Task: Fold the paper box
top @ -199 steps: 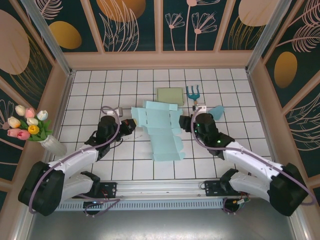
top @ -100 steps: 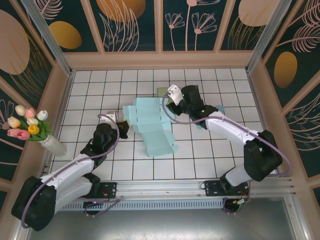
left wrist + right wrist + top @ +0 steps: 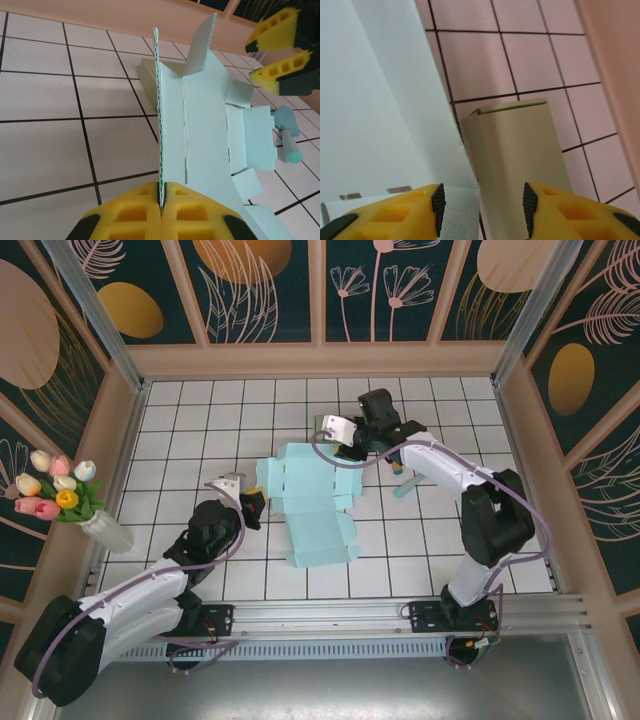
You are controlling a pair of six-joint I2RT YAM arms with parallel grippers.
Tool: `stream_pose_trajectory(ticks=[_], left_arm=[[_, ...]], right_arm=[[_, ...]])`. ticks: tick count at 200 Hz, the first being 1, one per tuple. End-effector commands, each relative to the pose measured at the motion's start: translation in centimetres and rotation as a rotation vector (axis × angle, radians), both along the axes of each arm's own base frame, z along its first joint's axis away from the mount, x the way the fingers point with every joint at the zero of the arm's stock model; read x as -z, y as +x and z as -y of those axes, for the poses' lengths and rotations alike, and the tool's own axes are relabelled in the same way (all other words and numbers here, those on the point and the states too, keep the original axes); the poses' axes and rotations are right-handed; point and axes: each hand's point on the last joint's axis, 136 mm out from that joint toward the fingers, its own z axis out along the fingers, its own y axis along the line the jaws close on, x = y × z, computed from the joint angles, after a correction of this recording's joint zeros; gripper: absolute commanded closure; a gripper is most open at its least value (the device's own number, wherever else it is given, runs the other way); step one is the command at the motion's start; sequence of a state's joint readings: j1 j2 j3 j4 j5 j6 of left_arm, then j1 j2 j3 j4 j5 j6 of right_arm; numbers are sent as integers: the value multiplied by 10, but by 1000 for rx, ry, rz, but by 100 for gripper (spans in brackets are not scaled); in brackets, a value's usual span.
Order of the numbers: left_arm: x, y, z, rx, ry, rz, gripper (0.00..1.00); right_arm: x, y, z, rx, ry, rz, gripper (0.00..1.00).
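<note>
So the biggest thing here is the white tiled worktop [image 3: 180, 410], and roughly in the middle of it we've got the paper box [image 3: 315, 505], a pale blue cardboard cutout that's mostly lying opened out and flat. Its left side panel is the exception: in the left wrist view it stands upright on edge, with another flap raised at the far end. The left pincer [image 3: 250, 508] sits at the box's left edge, and its yellow pads are pressed together right on the bottom of that upright panel, so it's pinching the paper box. The right pincer [image 3: 345, 447] is over at the far edge of the box, reaching in from the right, jaws spread apart with nothing clamped between them as far as we can see. Just past it, touching or nearly touching the box's far edge, lies a small beige carton [image 3: 520, 155]. A vase of tulips [image 3: 60, 495] stands off by the left wall, well apart from everything. Smallest bit: a teal-handled tool [image 3: 405, 485] lying near the right side of the box.
</note>
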State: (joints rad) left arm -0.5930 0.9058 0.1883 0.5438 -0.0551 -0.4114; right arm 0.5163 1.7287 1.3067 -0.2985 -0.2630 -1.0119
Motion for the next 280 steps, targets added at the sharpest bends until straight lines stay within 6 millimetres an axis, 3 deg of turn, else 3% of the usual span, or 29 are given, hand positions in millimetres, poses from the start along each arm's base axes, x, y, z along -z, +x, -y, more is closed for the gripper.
stream_pose_trajectory(ticks=[1, 85, 128, 172, 194, 280], left_arm=[[-15, -1, 2, 13, -19, 73, 100], [-17, -6, 11, 56, -25, 79, 100], [-15, -4, 10, 48, -15, 73, 100], [-16, -5, 10, 49, -17, 74, 100], [-15, -4, 10, 44, -15, 70, 100], [-19, -6, 7, 34, -28, 83, 100]], right_arm=[[12, -8, 2, -91, -62, -64, 52], [17, -9, -16, -197, -35, -130, 52], [19, -15, -21, -235, -43, -180, 64], [22, -22, -28, -261, -42, -202, 69], [23, -24, -27, -264, -49, -212, 74], [28, -31, -22, -260, -60, -236, 75]])
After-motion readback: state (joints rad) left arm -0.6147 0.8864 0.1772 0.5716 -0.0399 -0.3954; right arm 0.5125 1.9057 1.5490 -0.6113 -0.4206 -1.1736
